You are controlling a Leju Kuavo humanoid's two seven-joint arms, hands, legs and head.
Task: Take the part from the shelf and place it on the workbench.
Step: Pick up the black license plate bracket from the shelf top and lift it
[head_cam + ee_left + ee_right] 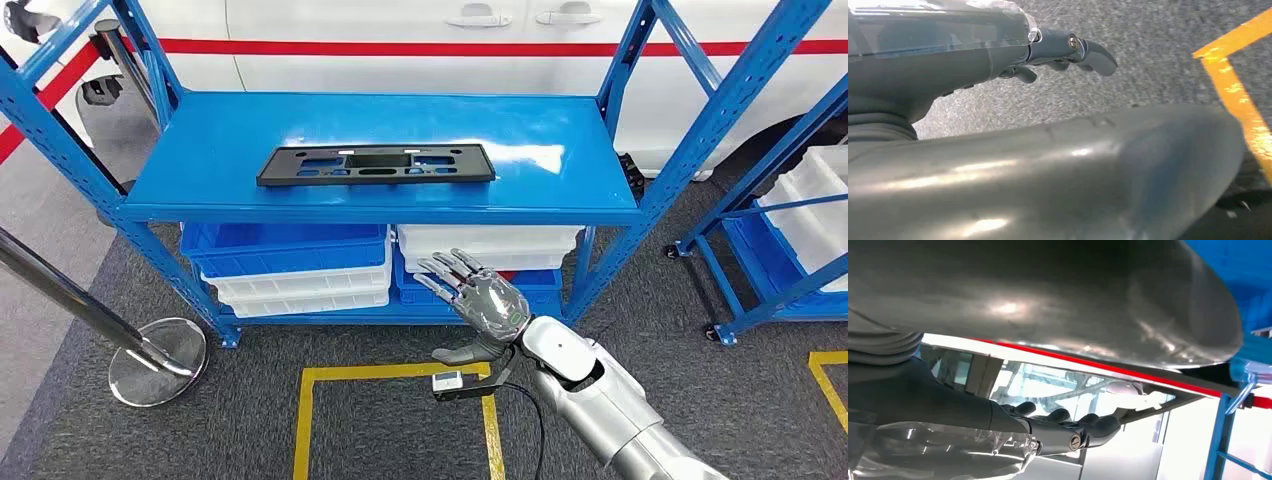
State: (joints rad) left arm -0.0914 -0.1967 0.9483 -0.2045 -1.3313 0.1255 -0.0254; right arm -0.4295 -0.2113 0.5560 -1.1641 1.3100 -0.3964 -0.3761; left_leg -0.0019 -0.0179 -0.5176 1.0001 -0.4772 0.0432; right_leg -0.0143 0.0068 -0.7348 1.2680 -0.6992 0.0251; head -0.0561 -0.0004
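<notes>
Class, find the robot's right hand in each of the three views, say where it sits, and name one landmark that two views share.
Head view: the right hand, fingers spread and empty, lower centre, in front of the blue metal shelf.
Right wrist view: the same hand, dark fingers extended along the lower part of the picture.
Left wrist view: not in it.
Shared landmark: the red stripe on the white panel.
</notes>
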